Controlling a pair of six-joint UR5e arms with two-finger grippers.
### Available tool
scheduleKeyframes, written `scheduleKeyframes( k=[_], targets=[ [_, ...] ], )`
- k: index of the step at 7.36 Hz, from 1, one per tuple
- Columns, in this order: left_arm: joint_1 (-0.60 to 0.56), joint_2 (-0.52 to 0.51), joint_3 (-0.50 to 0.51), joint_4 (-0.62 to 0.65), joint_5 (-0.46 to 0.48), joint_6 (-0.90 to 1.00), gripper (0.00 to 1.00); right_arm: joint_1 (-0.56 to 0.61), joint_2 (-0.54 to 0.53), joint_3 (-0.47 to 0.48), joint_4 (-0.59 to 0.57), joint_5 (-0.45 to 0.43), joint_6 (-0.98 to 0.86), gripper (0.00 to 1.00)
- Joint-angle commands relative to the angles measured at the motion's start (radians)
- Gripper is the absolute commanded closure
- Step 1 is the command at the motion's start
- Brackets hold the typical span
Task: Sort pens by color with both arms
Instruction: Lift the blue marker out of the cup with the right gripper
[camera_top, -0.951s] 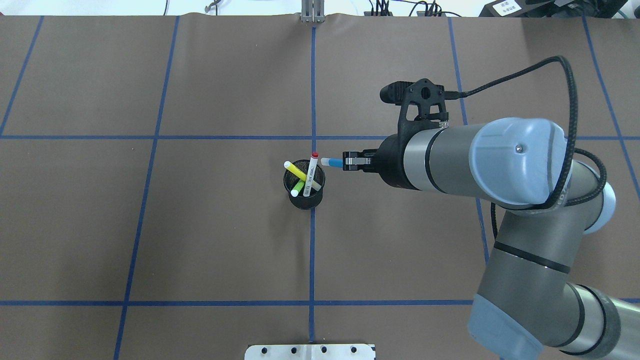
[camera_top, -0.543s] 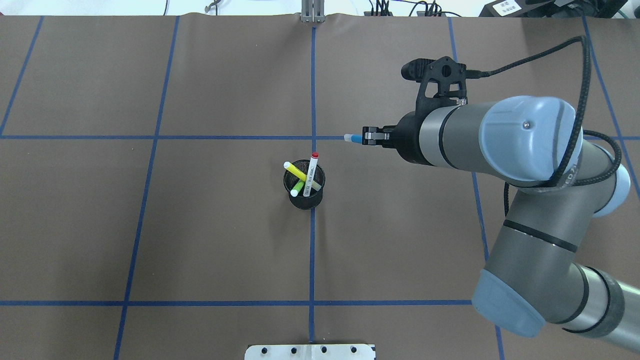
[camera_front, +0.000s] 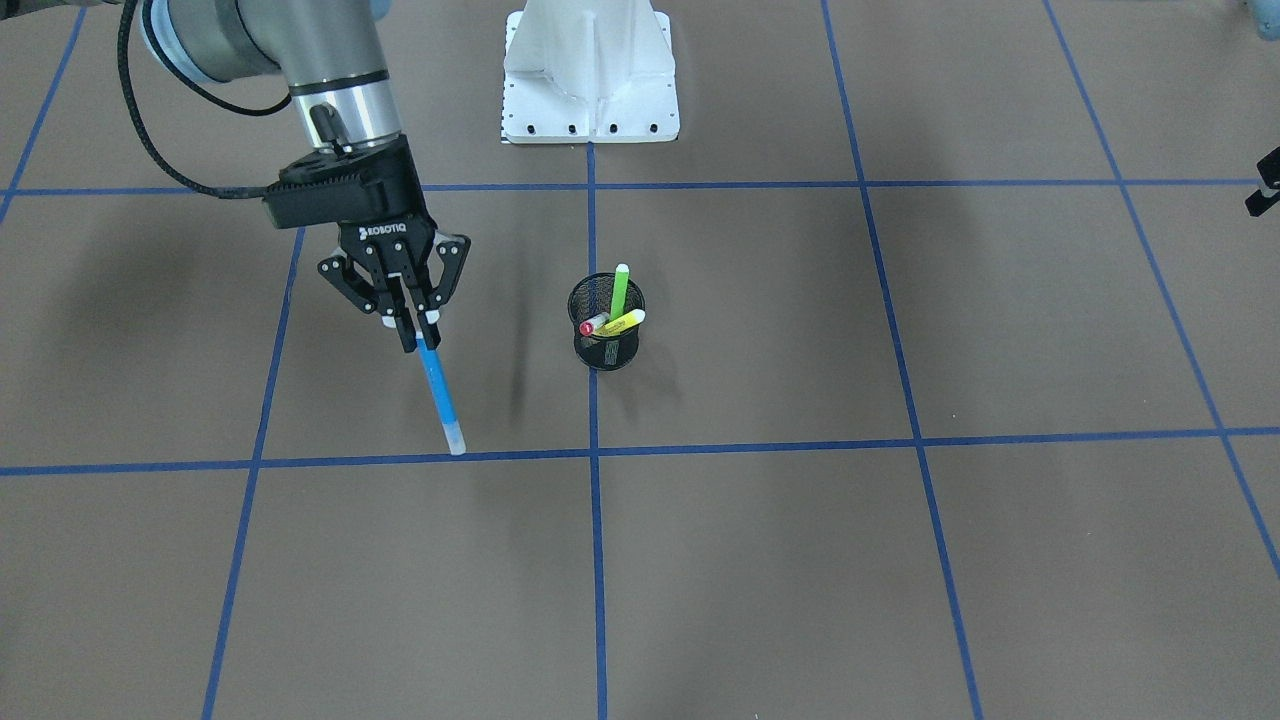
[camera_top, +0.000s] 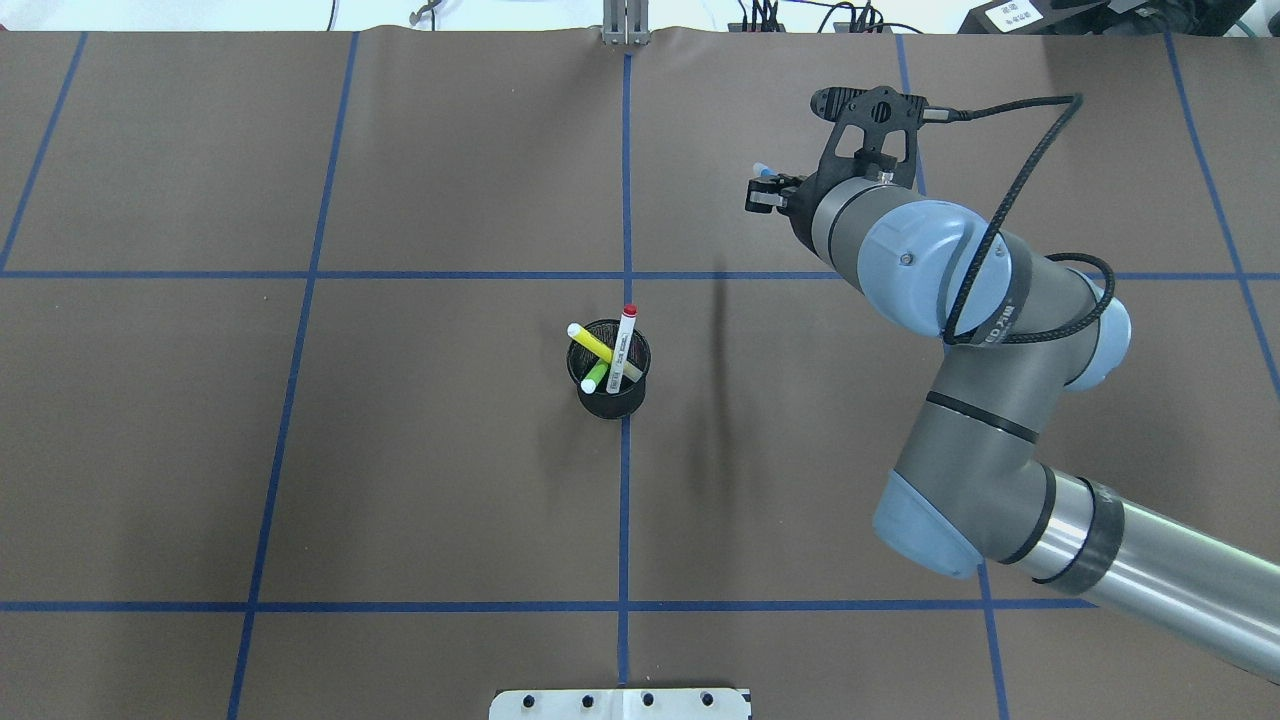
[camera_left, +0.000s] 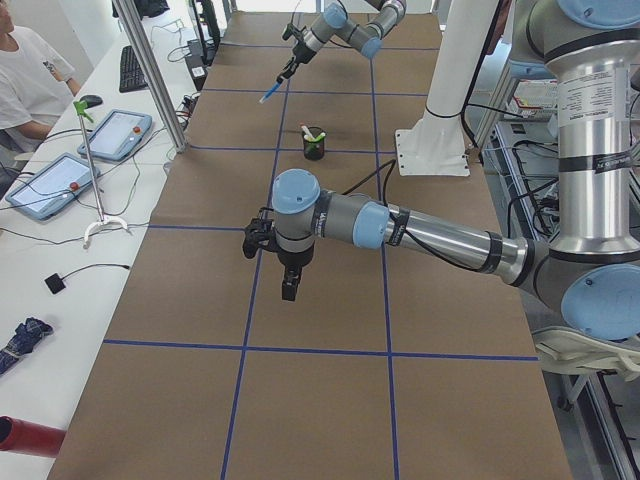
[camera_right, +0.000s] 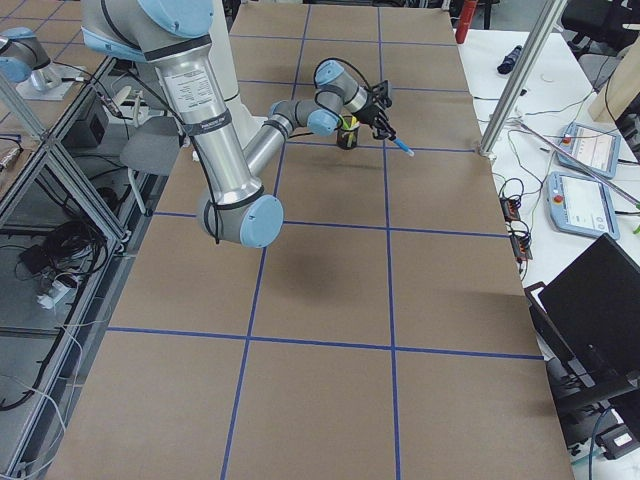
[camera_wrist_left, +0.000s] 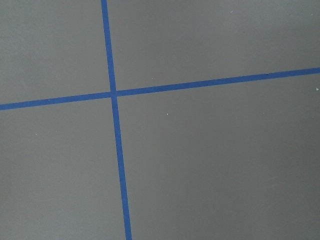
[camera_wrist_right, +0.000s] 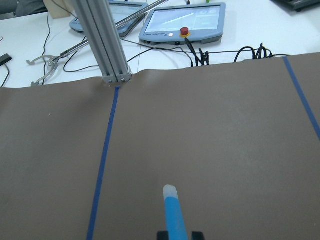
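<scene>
My right gripper (camera_front: 412, 325) is shut on the blue pen (camera_front: 440, 392) at its upper end. The pen slants down and away from the robot, above the table. It also shows in the right wrist view (camera_wrist_right: 174, 212) and in the overhead view (camera_top: 762, 170), right of and beyond the cup. The yellow pen (camera_top: 590, 342), green pen (camera_top: 594, 377) and red-and-white pen (camera_top: 624, 345) stand in the black mesh cup (camera_top: 612, 392) at the table's middle. My left gripper (camera_left: 288, 285) hangs over bare table, far from the cup; I cannot tell whether it is open or shut.
Brown table cover with a grid of blue tape lines (camera_top: 626, 500). The white base mount (camera_front: 590, 75) stands at the robot's edge. An aluminium post (camera_wrist_right: 105, 40) and tablets (camera_wrist_right: 180, 22) stand beyond the far edge. A person (camera_left: 25, 80) sits at the side bench.
My right gripper has carried the blue pen away from the cup, toward the far right part of the table, and turned so that the pen points more downward. The pens in the cup have not moved.
</scene>
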Motion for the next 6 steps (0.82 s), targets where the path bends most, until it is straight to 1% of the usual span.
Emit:
scheduleKeyframes(
  k=[1, 2, 3, 4, 5, 6],
  targets=[
    [0.0, 0.0, -0.002, 0.0, 0.0, 0.001, 0.01, -0.027, 0.094, -0.177, 0.033, -0.202, 0.066, 1.0],
    [-0.001, 0.001, -0.002, 0.0, 0.0, 0.001, 0.0, -0.056, 0.101, -0.197, 0.03, -0.282, 0.105, 1.0],
    [0.0, 0.003, -0.002, 0.0, 0.0, 0.001, 0.01, -0.085, 0.105, -0.202, 0.03, -0.32, 0.123, 1.0],
    [-0.001, 0.003, -0.003, 0.001, 0.0, 0.001, 0.01, -0.108, 0.16, -0.293, 0.042, -0.377, 0.146, 1.0],
    [0.0, 0.003, -0.003, 0.0, 0.0, 0.001, 0.0, -0.123, 0.168, -0.372, 0.173, -0.378, 0.137, 1.0],
    [0.0, 0.003, -0.003, 0.001, 0.0, 0.001, 0.01, -0.134, 0.153, -0.395, 0.25, -0.37, 0.108, 1.0]
  ],
)
